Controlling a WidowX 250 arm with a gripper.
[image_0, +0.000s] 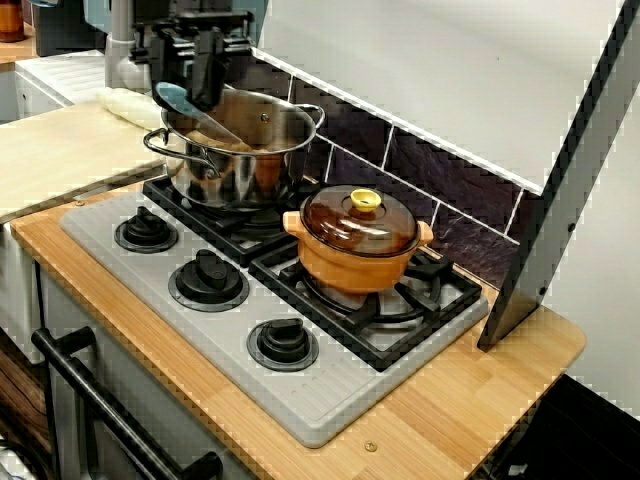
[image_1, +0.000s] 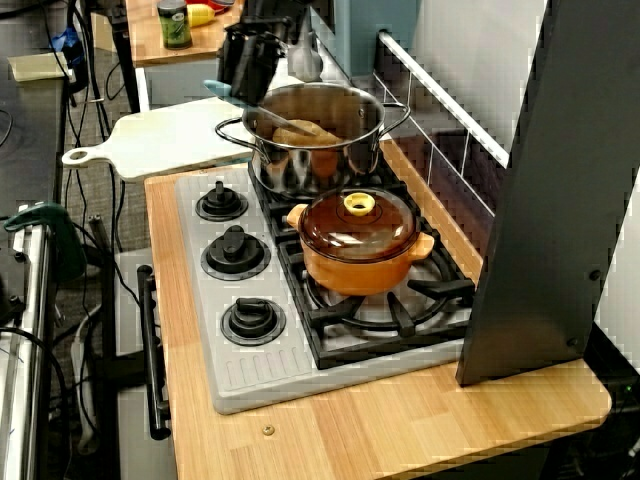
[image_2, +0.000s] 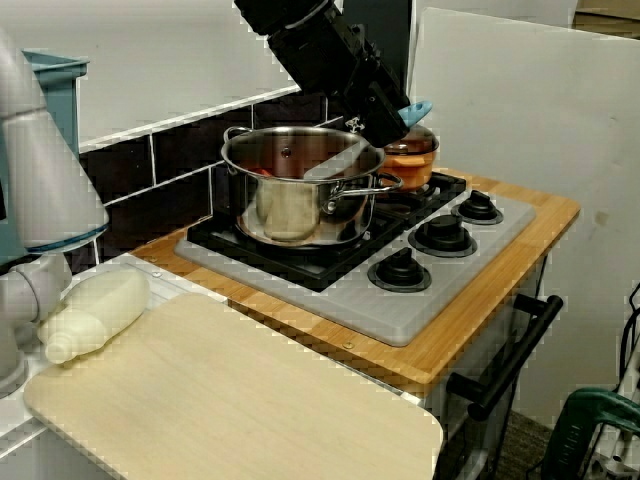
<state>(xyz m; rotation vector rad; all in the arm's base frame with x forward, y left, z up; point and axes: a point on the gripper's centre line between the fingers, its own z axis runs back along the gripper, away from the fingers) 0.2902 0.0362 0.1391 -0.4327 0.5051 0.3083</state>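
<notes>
My black gripper (image_0: 205, 92) hangs over the left rim of a steel pot (image_0: 240, 165) on the back burner. It is shut on a spatula (image_0: 178, 100) with a blue handle, whose grey blade slants down into the pot. In the view over the cutting board, the gripper (image_2: 386, 128) sits at the pot's right rim, the blue handle end (image_2: 415, 108) pokes out behind it, and the blade (image_2: 335, 162) rests inside. Tan food pieces (image_1: 303, 133) lie in the pot. Next to it stands an orange pot (image_0: 358, 262) under a brown glass lid with a yellow knob.
Three black knobs (image_0: 208, 277) line the stove's front edge. A pale cutting board (image_2: 230, 400) lies beside the stove, with a white bottle (image_2: 98, 312) at its back. A grey slanted panel (image_1: 560, 190) stands at the stove's far end. An oven handle (image_1: 152, 350) runs below.
</notes>
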